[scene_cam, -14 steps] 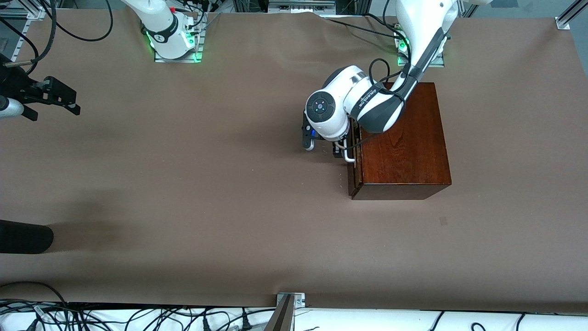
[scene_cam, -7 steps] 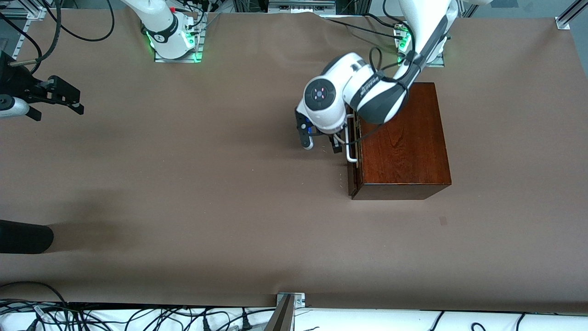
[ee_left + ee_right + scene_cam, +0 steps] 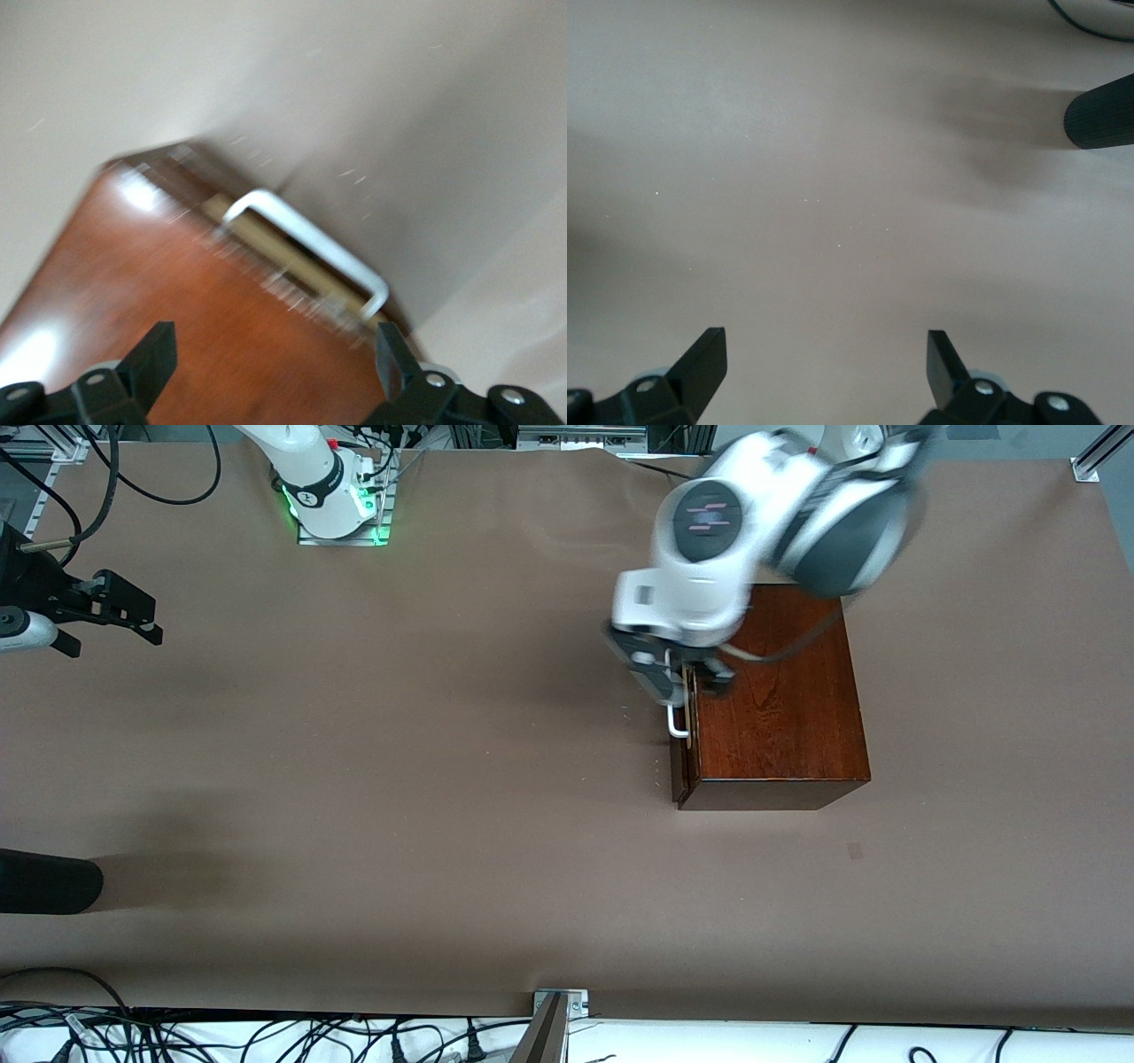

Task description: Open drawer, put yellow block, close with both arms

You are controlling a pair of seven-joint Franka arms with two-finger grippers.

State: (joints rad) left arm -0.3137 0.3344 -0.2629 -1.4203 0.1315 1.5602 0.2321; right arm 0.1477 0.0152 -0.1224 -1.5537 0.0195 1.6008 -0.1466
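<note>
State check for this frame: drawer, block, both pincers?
Drawer: almost shut, a thin pale strip of its tray shows in the left wrist view; handle free.
Yellow block: not in view.
Left pincer: open, empty, over the box's drawer edge.
Right pincer: open, empty, waiting at the right arm's end of the table.

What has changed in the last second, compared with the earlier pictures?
The left claw has lifted away from the table beside the drawer front and now hangs open over the box's front edge, above the white handle; it holds nothing. The drawer looks almost shut, as before. The right claw waits open near the right arm's end of the table, barely moved.
</note>
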